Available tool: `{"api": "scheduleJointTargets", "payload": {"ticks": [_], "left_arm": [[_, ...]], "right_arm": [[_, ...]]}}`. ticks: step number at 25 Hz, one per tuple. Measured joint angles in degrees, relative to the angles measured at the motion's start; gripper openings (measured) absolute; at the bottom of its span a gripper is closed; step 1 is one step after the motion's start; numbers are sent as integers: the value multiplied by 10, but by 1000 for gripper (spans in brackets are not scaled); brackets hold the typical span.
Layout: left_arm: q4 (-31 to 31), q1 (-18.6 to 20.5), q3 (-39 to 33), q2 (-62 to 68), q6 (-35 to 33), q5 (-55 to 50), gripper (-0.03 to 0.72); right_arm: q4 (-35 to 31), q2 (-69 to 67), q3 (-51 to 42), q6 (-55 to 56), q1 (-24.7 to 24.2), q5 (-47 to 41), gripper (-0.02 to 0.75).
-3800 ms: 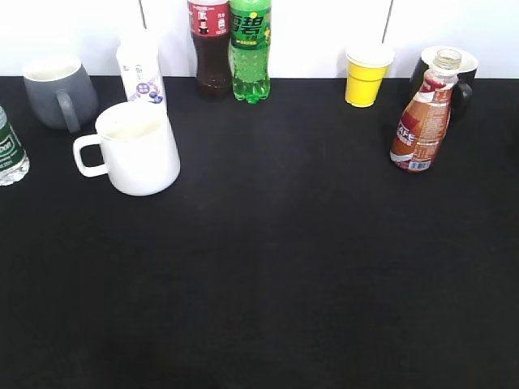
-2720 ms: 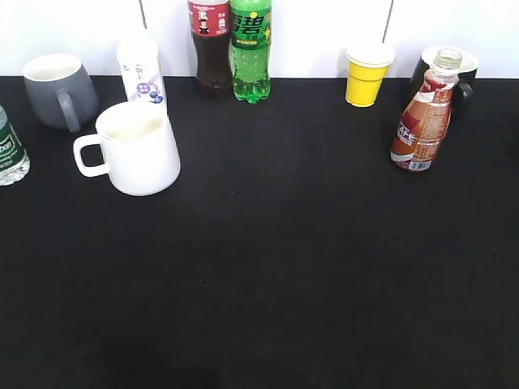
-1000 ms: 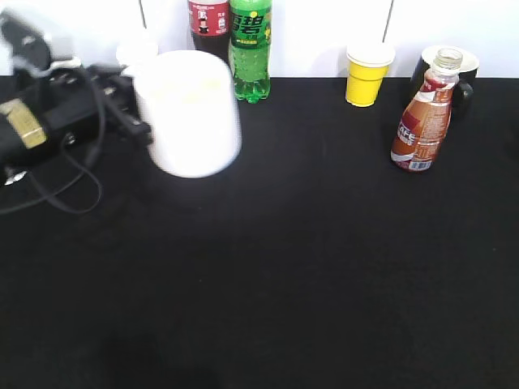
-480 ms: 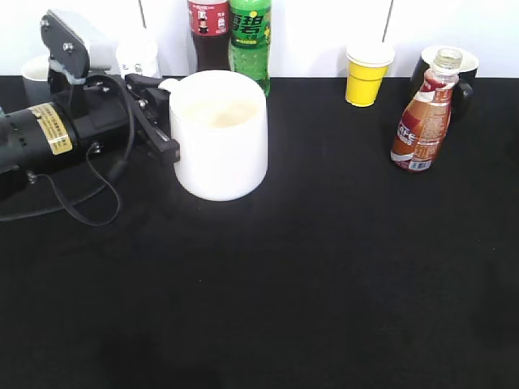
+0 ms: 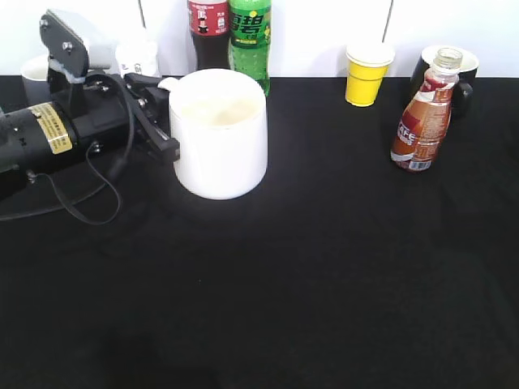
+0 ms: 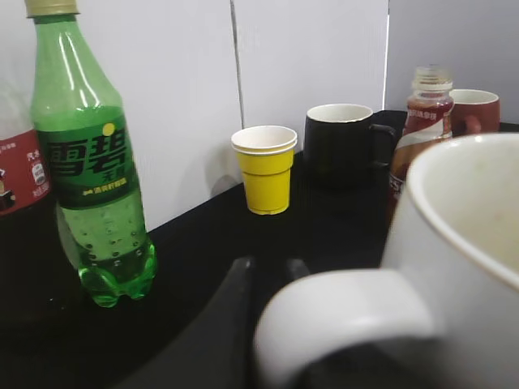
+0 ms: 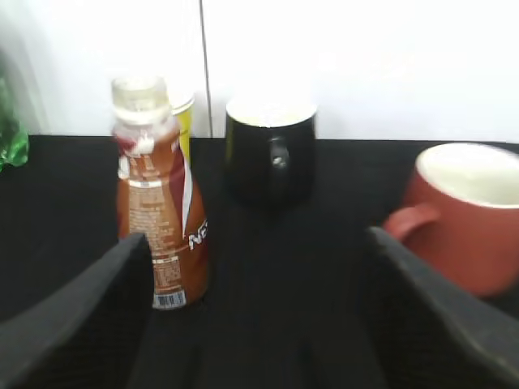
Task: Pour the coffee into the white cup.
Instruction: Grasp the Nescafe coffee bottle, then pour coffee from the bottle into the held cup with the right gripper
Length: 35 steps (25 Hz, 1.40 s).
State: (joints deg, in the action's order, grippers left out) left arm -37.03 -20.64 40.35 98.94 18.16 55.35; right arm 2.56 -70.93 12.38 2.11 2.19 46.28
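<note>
While the white cup [image 5: 219, 134] serves as the landmark, everything else is placed against it, left to right.

Left gripper [image 5: 159, 116]: reaches in from the left of the white cup at handle height; its dark fingers [image 6: 219, 324] sit at the cup's loop handle [image 6: 340, 312], clamped on it as far as the wrist view shows.
White cup: upright in the air above the black table [image 5: 308, 275], mouth open, inside pale; it is left of centre.
Cola bottle [image 5: 208, 32]: behind the white cup, against the wall.
Green bottle [image 5: 250, 36]: just behind the white cup, to its right rear, touching the cola bottle's side.
Yellow paper cup [image 5: 367, 74]: well to the right of the white cup, at the back edge.
Coffee [image 5: 422, 113]: far right of the white cup, upright, cap off, apart from it.
Black mug [image 5: 454, 77]: directly behind the coffee.
Red mug [image 7: 458, 215]: right of the black mug, seen only from the wrists.
Right gripper [image 7: 255, 324]: fingers spread wide, holding nothing, well above the table and facing the coffee.
</note>
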Motion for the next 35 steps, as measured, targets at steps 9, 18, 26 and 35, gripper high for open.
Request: {"api": "scheduleJointTargets", "payload": {"ticks": [9,18,26,35], "left_arm": [[0,0,0,0,0,0,64],[0,0,0,0,0,0,64],[0,0,0,0,0,0,64],[-9,-3,10,0,12,-6,63]], "right_arm": [[121,-271,111,61,0,104,643],[215,-428,269,111,0,96,649],[239,-465,326,121,0,107,516],[356,-366,326,143,0,88,516]]}}
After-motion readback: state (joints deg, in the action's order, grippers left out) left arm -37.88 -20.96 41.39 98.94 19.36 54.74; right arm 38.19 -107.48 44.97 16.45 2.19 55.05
